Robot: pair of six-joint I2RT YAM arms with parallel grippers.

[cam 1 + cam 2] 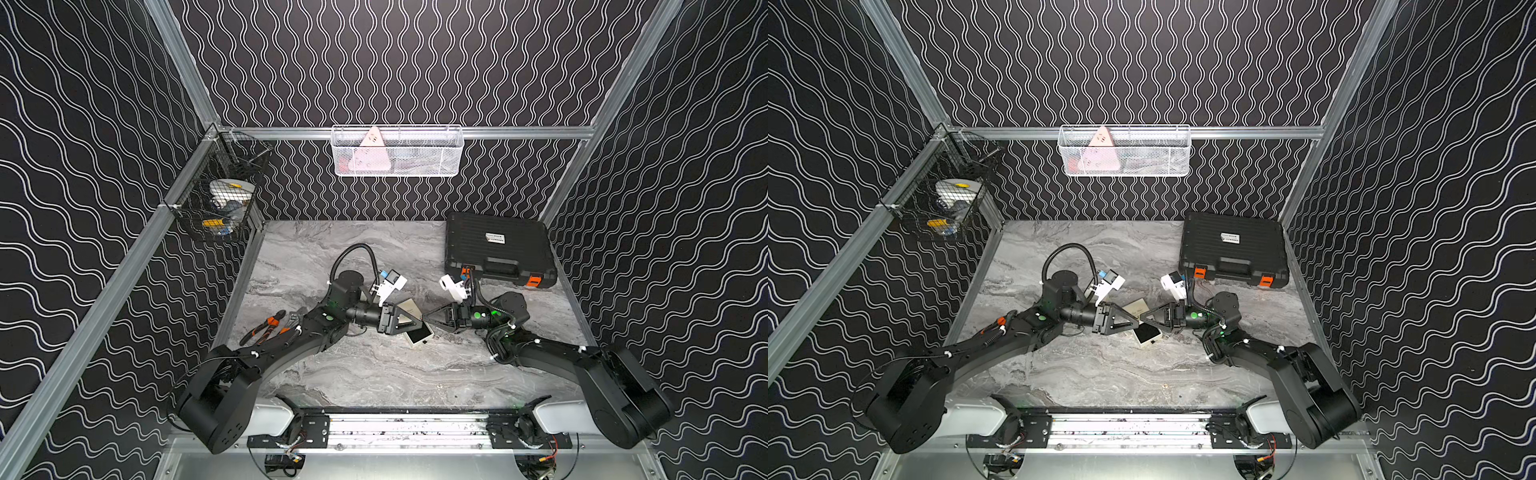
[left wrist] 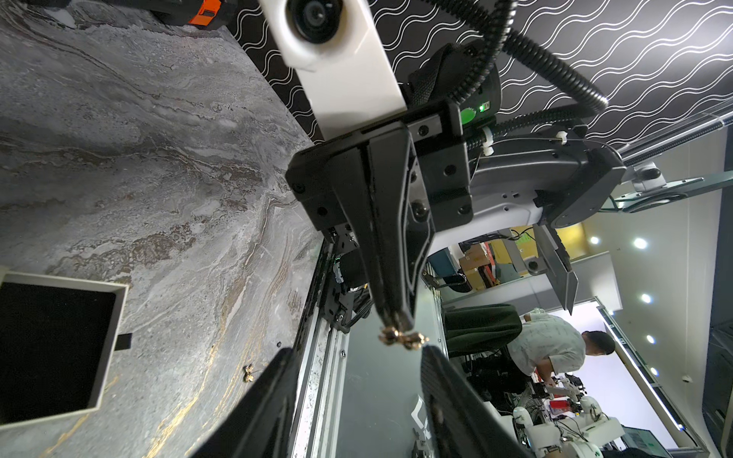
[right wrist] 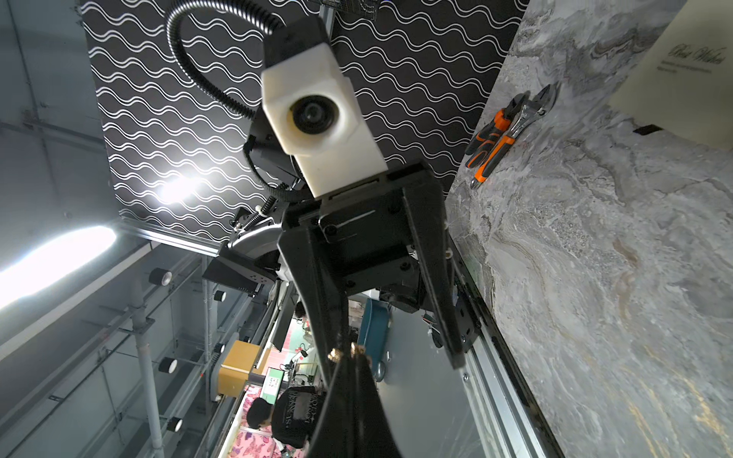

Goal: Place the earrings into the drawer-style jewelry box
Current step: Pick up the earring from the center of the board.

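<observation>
Right now I read my right gripper [image 2: 393, 319] as clamped tight on a gold earring [image 2: 401, 338], pinched at the very tips of its fingers and raised off the table [image 1: 374, 374]. My left gripper [image 2: 359, 351] faces it tip to tip, with its fingers [image 2: 273, 392] standing well apart on either side of that earring. I see a gap on both sides, so it touches and holds nothing. In both top views the two sets of tips meet above the jewelry box, roughly over the line between its two parts. I count two earrings. The second earring [image 2: 249, 372] lies loose on the marble, near the table's front edge and apart from the drawer tray [image 2: 115, 317]. The box is in two pieces. One is the cream drawer tray with a black lining, pulled fully out and open upward, with nothing showing against the lining. The other is the cream sleeve [image 1: 409, 309], lying just behind it. I also count one black tool case [image 1: 498, 245] at the far right corner. Two hand tools lie side by side on the left, a pair of pliers [image 3: 482, 140] and a wrench [image 3: 497, 152]. Two baskets hang on the walls, a black wire basket [image 1: 199, 199] and a white mesh basket [image 1: 449, 153].
</observation>
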